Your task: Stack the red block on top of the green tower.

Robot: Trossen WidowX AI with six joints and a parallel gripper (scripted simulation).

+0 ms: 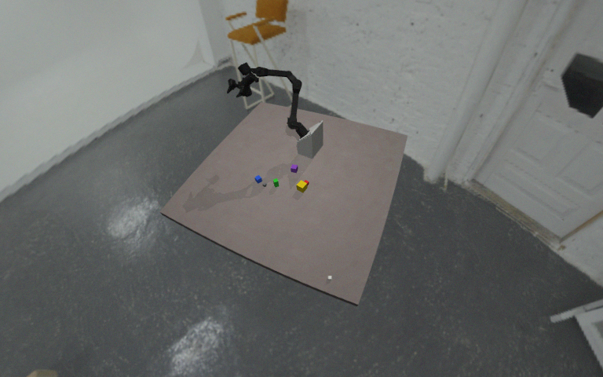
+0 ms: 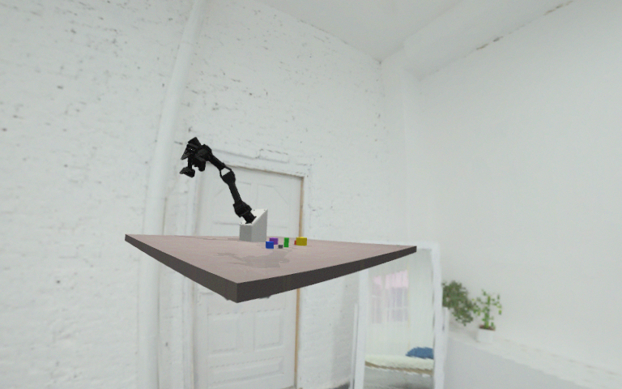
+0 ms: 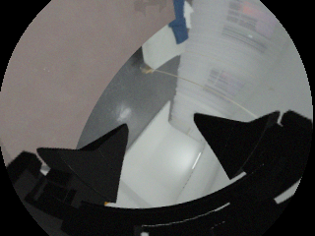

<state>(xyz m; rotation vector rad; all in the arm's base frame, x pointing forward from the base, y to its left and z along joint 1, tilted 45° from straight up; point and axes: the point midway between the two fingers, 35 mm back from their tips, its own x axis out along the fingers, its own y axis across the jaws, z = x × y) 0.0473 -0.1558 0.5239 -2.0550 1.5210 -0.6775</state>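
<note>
The pincer [image 1: 235, 87] hangs high above the worktop [image 1: 284, 248], its fingers wide apart with nothing between them, well away from every block. Around the green tower [image 1: 275, 182], a small grey piece [image 1: 264, 184] sits just beside it, with the blue block [image 1: 258, 178] a little beyond that. On the tower's other side the yellow block [image 1: 301, 185] touches the red block [image 1: 306, 181], crowding it. The purple block [image 1: 294, 167] stands near the tower, towards the grey base [image 1: 310, 142].
</note>
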